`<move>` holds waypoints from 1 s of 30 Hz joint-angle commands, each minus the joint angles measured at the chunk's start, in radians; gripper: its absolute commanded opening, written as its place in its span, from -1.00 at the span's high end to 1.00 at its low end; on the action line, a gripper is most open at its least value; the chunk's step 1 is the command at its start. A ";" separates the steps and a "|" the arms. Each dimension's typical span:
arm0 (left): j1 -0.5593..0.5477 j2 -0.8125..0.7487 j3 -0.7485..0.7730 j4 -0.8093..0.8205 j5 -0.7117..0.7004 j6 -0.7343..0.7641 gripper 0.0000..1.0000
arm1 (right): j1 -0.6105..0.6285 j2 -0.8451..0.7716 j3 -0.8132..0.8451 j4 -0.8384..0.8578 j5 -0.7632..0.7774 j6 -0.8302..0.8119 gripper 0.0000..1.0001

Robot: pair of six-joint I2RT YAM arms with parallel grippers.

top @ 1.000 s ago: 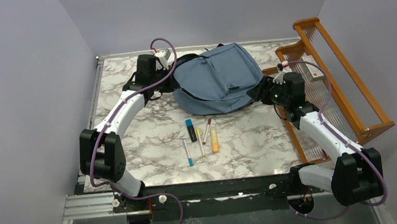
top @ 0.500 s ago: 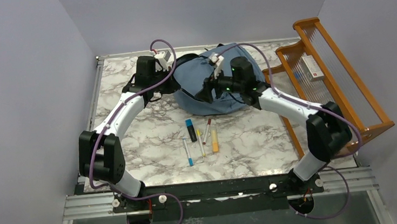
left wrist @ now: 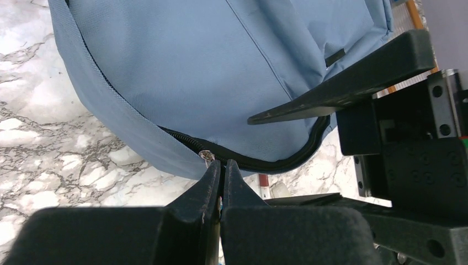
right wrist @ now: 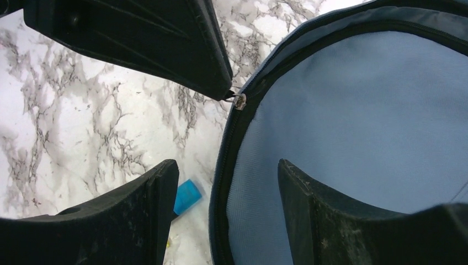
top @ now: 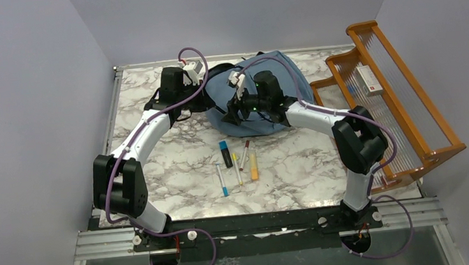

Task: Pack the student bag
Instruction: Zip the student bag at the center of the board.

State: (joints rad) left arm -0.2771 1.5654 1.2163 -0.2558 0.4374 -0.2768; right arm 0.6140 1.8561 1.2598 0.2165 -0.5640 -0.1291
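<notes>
The dusty-blue student bag (top: 278,80) lies at the back of the marble table, its black zipper (left wrist: 276,163) running along the near edge. My left gripper (left wrist: 222,163) is shut, its tips pinching the small metal zipper pull (left wrist: 207,156) at the bag's left edge (top: 209,106). My right gripper (right wrist: 223,172) reaches across the bag and stands open. Its fingers (right wrist: 157,185) straddle the zipper seam (right wrist: 223,160) just below the pull (right wrist: 239,101), one over the table and one over the fabric. In the top view the right gripper (top: 232,115) sits beside the left one.
Several markers and highlighters (top: 237,161) lie on the table in front of the bag; a blue cap (right wrist: 187,196) shows under my right gripper. An orange wooden rack (top: 409,111) holding a small box (top: 368,80) stands at the right edge.
My right arm has swung left from beside the rack, across the bag, to its left front edge, with its jaws now wider. The left gripper has stayed shut on the zipper pull.
</notes>
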 commanded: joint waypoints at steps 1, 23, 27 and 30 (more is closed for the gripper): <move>-0.006 -0.028 0.008 0.036 0.054 -0.013 1.00 | 0.021 0.027 0.037 0.035 -0.008 -0.036 -0.38; -0.023 -0.038 -0.004 0.050 0.068 -0.058 1.00 | 0.050 0.076 0.033 0.047 0.068 -0.065 0.51; -0.024 -0.041 -0.006 0.045 0.033 -0.062 1.00 | 0.050 0.047 0.013 0.033 0.029 -0.073 0.87; -0.023 -0.026 0.024 -0.004 -0.026 -0.045 1.00 | 0.049 0.014 -0.012 0.005 -0.019 -0.090 0.99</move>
State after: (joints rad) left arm -0.2905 1.5650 1.2087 -0.2531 0.4484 -0.3202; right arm 0.6525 1.9244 1.2663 0.2535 -0.4931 -0.1940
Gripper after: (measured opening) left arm 0.011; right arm 0.048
